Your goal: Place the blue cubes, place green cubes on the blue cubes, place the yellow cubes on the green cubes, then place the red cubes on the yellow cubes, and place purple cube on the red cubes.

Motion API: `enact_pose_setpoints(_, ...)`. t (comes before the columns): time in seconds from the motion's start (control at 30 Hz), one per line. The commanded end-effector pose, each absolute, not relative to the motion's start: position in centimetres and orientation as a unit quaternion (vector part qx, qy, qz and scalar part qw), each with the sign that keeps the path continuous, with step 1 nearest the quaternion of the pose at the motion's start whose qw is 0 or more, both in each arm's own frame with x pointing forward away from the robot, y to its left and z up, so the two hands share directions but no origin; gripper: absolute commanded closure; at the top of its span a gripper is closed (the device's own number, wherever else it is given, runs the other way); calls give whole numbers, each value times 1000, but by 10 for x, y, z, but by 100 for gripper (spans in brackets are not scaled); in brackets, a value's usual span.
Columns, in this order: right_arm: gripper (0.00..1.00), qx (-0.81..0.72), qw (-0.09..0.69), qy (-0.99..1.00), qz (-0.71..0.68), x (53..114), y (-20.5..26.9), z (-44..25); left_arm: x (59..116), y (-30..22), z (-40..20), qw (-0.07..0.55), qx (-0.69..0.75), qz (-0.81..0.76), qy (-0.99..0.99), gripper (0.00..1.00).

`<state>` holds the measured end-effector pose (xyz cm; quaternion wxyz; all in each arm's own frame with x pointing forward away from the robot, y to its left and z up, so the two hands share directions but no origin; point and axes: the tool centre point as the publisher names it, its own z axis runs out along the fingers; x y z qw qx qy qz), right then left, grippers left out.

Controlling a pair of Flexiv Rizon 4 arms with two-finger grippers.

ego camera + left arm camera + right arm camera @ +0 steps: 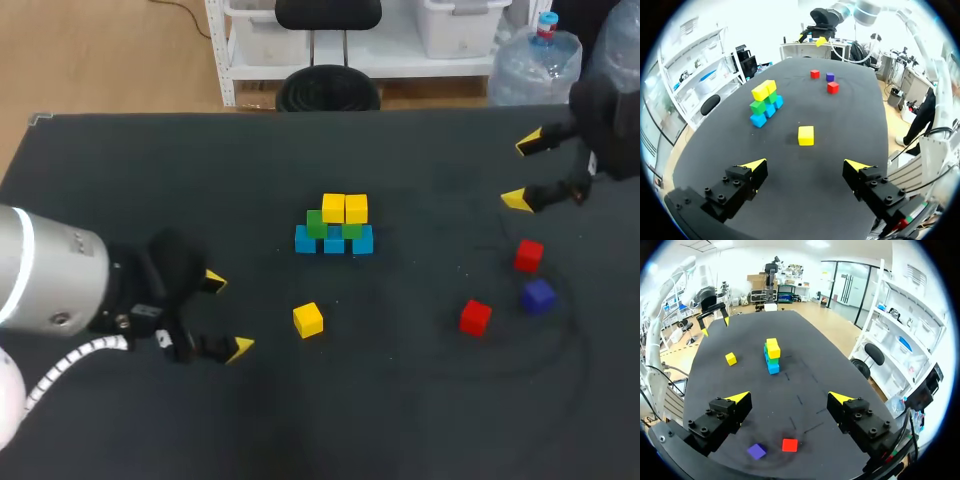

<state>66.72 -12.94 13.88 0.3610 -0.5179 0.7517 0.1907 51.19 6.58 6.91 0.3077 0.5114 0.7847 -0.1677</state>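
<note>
Our left gripper [228,316] hung wide open, left of the loose yellow cube [308,319]; we needed to straddle its sides squarely.

I can read no words, numbers or signs from here. The stack of cubes [334,228] shows only plain coloured sides, and so does the yellow cube [308,319] near it.

Green cube [352,231] mostly hidden under yellow cube [356,209]; right arm [610,120] cut by edge.
</note>
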Motion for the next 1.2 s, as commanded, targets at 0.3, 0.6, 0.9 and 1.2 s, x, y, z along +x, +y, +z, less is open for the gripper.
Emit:
enact_pose_setpoints(0.3,0,-518,362,750,192,668,-130,138,527,15,38,304,497,-157,797,0)
enact_pose_setpoints(0.6,0,-518,362,750,192,668,-130,138,533,-10,30,318,488,-163,797,0)
enact_pose_setpoints(0.9,0,-518,362,750,192,668,-130,138,535,-24,16,320,485,-174,795,0)
enact_pose_setpoints(1.2,0,-518,362,750,192,668,-130,138,543,-16,5,312,491,-175,794,0)
